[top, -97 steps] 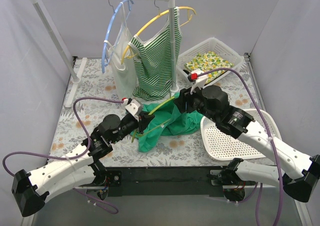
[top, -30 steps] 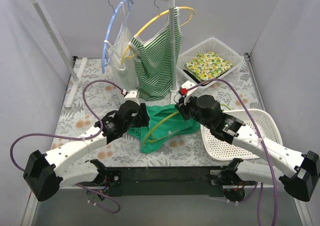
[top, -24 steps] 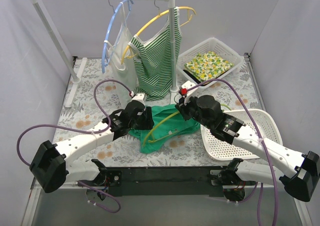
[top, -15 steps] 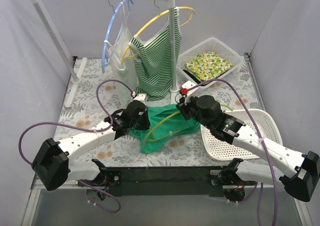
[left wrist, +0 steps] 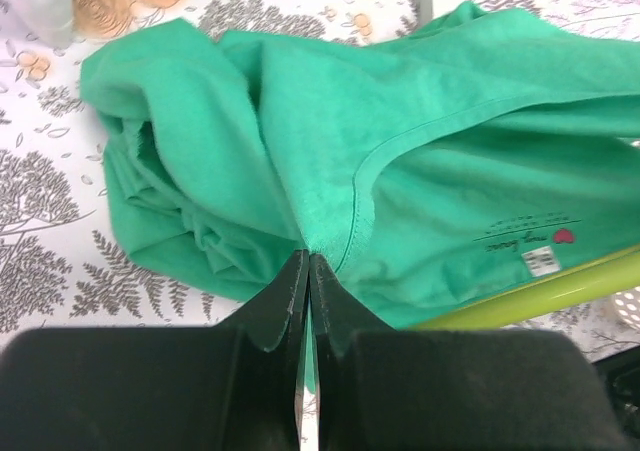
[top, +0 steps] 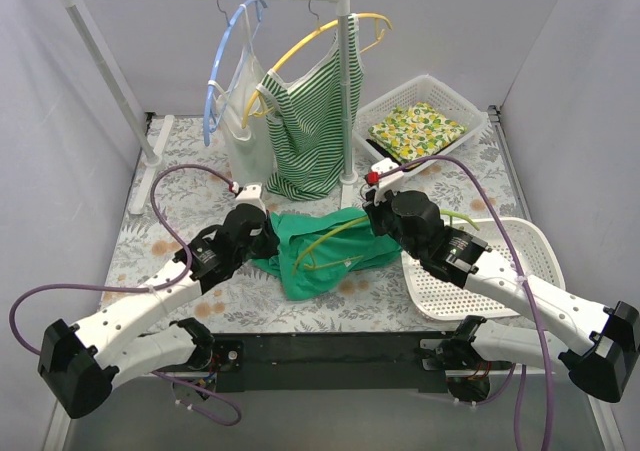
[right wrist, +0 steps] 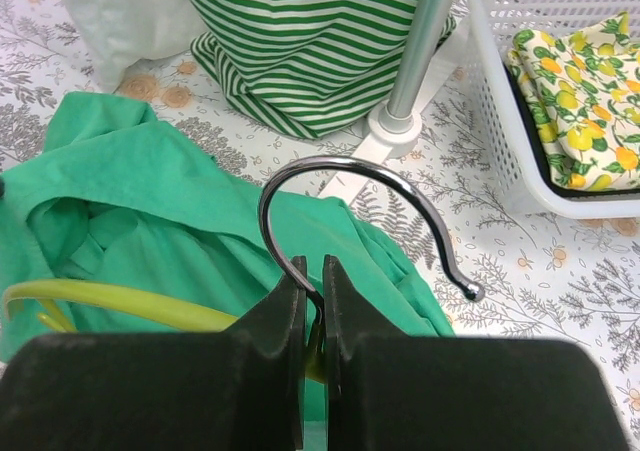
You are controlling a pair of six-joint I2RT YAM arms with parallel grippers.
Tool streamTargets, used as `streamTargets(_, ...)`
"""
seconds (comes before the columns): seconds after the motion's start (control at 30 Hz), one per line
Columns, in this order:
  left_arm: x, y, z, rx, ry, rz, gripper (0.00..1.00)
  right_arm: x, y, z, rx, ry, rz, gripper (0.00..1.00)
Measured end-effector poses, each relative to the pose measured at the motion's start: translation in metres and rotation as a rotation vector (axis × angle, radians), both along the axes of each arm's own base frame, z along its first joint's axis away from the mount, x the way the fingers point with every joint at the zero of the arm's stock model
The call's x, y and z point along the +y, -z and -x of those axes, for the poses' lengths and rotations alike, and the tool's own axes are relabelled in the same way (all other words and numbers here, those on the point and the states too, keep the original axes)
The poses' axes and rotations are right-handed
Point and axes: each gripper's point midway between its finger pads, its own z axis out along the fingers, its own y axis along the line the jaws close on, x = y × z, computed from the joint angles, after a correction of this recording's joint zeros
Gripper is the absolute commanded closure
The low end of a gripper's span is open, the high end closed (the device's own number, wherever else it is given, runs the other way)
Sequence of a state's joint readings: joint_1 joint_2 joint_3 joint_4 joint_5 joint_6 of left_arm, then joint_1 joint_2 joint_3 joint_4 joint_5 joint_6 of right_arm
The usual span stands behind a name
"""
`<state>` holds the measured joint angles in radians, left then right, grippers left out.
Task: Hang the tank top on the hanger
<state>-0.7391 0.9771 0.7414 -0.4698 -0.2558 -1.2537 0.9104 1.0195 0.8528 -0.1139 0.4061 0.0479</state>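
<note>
Our left tool [left wrist: 305, 268] is pinched closed on a fold of the green tank top [left wrist: 430, 141] just beside its neckline seam. The top lies bunched on the table [top: 180, 233] between the two arms. Our right tool [right wrist: 312, 271] is clamped on the lime hanger [right wrist: 120, 304] at the foot of its metal hook, with the hanger's arm lying across the green cloth.

- Your top view looks down from above and behind both arm bases and takes in the whole table [top: 125, 251].
- Your left wrist view sits close behind the left gripper [left wrist: 307, 259], facing the tank top [left wrist: 420, 161] ahead of its tips.
- Your right wrist view looks past the right gripper [right wrist: 314, 263] at the hanger [right wrist: 130, 306]. The same green cloth also lies beyond those tips.
</note>
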Motion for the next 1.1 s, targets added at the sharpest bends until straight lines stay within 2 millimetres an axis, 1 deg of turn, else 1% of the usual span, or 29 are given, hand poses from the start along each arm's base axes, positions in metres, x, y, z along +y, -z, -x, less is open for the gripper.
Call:
streamTargets(0.13, 0.015, 0.019, 0.008, 0.039, -0.032, -0.031, 1.00, -0.005, -0.001, -0.003, -0.007, 0.035, 0.002, 0.99)
streamTargets(0.23, 0.021, 0.027, 0.013, 0.061, -0.046, -0.040, 1.00, -0.009, -0.002, -0.006, -0.014, 0.066, 0.006, 0.99)
streamTargets(0.33, 0.023, 0.023, 0.013, 0.051, -0.049, -0.031, 1.00, -0.012, -0.001, -0.009, -0.016, 0.091, 0.013, 0.99)
streamTargets(0.43, 0.019, 0.014, 0.015, 0.047, -0.026, -0.012, 1.00, -0.012, 0.001, -0.011, -0.013, 0.098, 0.022, 0.99)
streamTargets(0.53, 0.009, -0.010, 0.014, 0.025, 0.015, 0.023, 1.00, -0.008, -0.001, -0.014, -0.013, 0.099, 0.024, 0.99)
streamTargets(0.7, -0.008, -0.070, 0.005, -0.060, 0.082, 0.089, 1.00, 0.000, -0.013, -0.020, -0.033, 0.091, 0.004, 0.99)
streamTargets(0.8, -0.013, -0.095, 0.001, -0.098, 0.106, 0.097, 1.00, 0.007, -0.022, -0.023, -0.049, 0.081, -0.020, 0.99)
streamTargets(0.9, -0.017, -0.112, -0.004, -0.117, 0.130, 0.082, 1.00, 0.013, -0.029, -0.025, -0.064, 0.068, -0.044, 0.99)
streamTargets(1.1, -0.021, -0.132, -0.009, -0.137, 0.170, 0.046, 1.00, 0.020, -0.040, -0.027, -0.089, 0.047, -0.055, 0.99)
